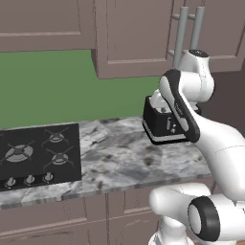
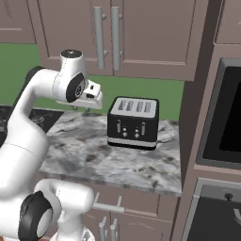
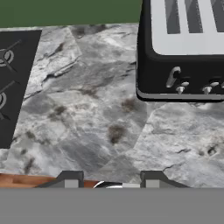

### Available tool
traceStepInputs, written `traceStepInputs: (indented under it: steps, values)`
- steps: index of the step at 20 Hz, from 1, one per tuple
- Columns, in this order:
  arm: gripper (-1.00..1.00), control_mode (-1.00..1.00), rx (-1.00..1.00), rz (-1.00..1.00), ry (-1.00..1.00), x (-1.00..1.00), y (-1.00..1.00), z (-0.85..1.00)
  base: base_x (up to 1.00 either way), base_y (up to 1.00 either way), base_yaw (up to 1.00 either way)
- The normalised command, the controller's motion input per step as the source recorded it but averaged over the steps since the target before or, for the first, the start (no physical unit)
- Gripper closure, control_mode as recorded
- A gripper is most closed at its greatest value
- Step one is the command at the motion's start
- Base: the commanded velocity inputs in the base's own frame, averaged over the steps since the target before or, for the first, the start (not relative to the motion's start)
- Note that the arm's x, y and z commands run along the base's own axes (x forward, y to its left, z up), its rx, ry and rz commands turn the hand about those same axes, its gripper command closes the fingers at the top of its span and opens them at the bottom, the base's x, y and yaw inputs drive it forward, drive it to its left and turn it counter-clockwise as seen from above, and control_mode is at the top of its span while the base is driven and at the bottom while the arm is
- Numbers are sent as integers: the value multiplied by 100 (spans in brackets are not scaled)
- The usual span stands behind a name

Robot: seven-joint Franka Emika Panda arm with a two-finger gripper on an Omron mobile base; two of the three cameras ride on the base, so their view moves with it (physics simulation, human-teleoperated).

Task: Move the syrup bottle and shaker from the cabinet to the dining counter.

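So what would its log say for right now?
cabinet: doors closed | claw: empty, over marbled counter | toaster: beside | task: not started

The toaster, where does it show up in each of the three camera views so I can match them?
Left base view: the toaster sits right of centre on the counter, partly behind the arm.
Right base view: centre, fully visible, below the cabinet handles.
Hand view: upper right corner, slots up, cut off by the edge.
Shared landmark: the stove lies to the toaster's left on the same counter in all three.
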Motion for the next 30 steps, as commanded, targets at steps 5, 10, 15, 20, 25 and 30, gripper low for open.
traceStepInputs:
  steps: [5,10,15,20,25,30]
  values:
    - [-100,-100,1,-1,-1,-5,-29,-6,0,0,0]
    - [-100,-100,-4,-6,-30,-49,-44,25,0,0,0]
    - [-100,-100,-10,-9,-44,0,-24,65,0,0,0]
    - [-100,-100,-7,-10,-38,2,-16,78,0,0,0]
    - [-100,-100,0,-8,-8,2,-23,59,0,0,0]
    - [-100,-100,0,-2,0,8,-33,38,0,0,0]
